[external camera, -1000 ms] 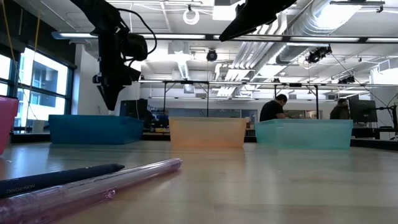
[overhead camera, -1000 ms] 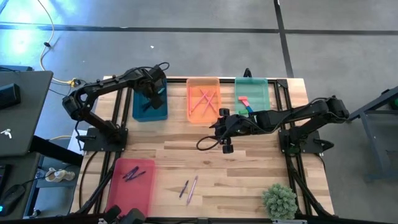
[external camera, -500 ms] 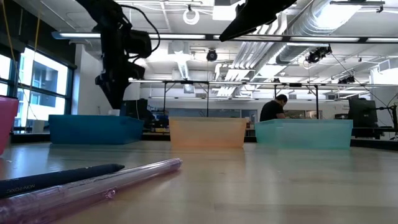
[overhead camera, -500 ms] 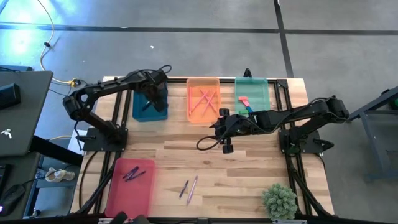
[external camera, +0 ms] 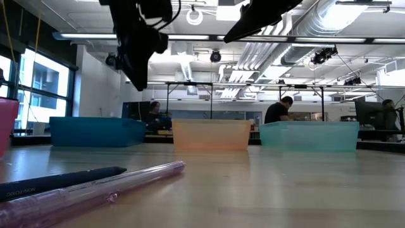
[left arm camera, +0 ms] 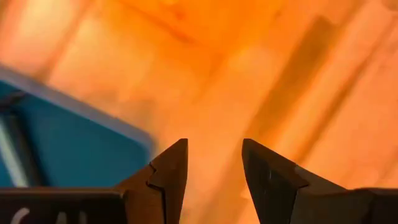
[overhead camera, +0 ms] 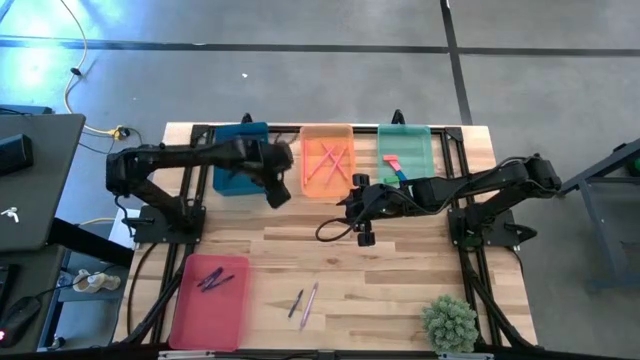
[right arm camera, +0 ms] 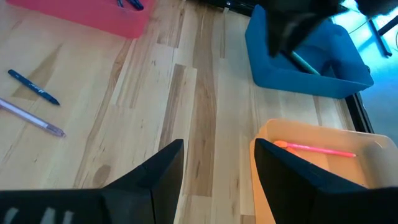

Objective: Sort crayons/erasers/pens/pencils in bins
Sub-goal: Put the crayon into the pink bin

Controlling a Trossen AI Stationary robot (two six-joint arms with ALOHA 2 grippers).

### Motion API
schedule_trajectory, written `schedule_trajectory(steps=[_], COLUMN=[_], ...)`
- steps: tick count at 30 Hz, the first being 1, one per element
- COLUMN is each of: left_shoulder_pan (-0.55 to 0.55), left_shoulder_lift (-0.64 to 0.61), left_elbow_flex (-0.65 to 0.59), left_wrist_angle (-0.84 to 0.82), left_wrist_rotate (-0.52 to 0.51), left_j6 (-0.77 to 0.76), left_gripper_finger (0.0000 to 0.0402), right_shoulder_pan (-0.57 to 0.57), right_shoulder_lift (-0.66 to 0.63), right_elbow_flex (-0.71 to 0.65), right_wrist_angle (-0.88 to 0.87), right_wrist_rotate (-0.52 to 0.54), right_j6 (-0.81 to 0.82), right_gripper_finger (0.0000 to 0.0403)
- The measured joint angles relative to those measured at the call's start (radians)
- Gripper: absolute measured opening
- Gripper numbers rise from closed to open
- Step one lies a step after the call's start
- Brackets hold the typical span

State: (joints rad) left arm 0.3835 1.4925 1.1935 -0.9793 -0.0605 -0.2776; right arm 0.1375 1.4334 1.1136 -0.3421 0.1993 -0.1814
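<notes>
High view: left gripper (overhead camera: 278, 192), fingers apart and empty, just beside dark teal-blue translucent plastic bin (overhead camera: 240, 172); right gripper (overhead camera: 352, 208) also parted, empty.

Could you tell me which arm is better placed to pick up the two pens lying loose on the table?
Probably the left: its open, empty hand is on the pens' side, while the right hand, also open, hangs beside the orange bin.

A small green plant (overhead camera: 449, 322) sits on the wooden table's (overhead camera: 400, 270) corner; people (external camera: 276, 112) work in the room behind.
</notes>
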Motion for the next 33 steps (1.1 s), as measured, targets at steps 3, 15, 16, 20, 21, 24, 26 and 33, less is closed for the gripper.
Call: schedule_trajectory(steps=[3,15,16,20,21,24,26,33], left_shoulder_pan=[-0.096,-0.449,-0.471,-0.544,-0.558,-0.587,-0.596,-0.612], left_shoulder_lift=[0.000,0.000,0.000,0.000,0.000,0.000,0.000,0.000], left_elbow_flex=[0.008,0.008,0.008,0.008,0.008,0.008,0.008,0.008], left_wrist_angle=[0.004,0.070,0.086,0.155,0.174,0.227,0.256,0.274], left_wrist_rotate=[0.000,-0.013,-0.014,-0.014,-0.014,0.006,0.030,0.099], left_j6=[-0.091,-0.419,-0.439,-0.500,-0.505,-0.516,-0.533,-0.584], left_gripper_finger=[0.0142,0.0142,0.0142,0.0142,0.0142,0.0142,0.0142,0.0135], right_shoulder_pan=[-0.001,-0.040,-0.046,-0.067,-0.071,-0.079,-0.080,-0.080], right_shoulder_lift=[0.000,0.000,0.000,0.000,0.000,0.000,0.000,0.000], right_elbow_flex=[0.000,0.001,0.001,0.001,0.001,0.001,0.001,0.001], right_wrist_angle=[-0.016,-0.026,-0.026,-0.026,-0.026,-0.026,-0.026,-0.026], right_wrist_rotate=[0.000,0.007,0.007,0.008,0.008,0.008,0.008,0.008], right_j6=[0.001,-0.002,-0.002,0.002,0.007,0.026,0.027,0.027], right_gripper_finger=[0.0190,0.0190,0.0190,0.0190,0.0190,0.0190,0.0190,0.0190])
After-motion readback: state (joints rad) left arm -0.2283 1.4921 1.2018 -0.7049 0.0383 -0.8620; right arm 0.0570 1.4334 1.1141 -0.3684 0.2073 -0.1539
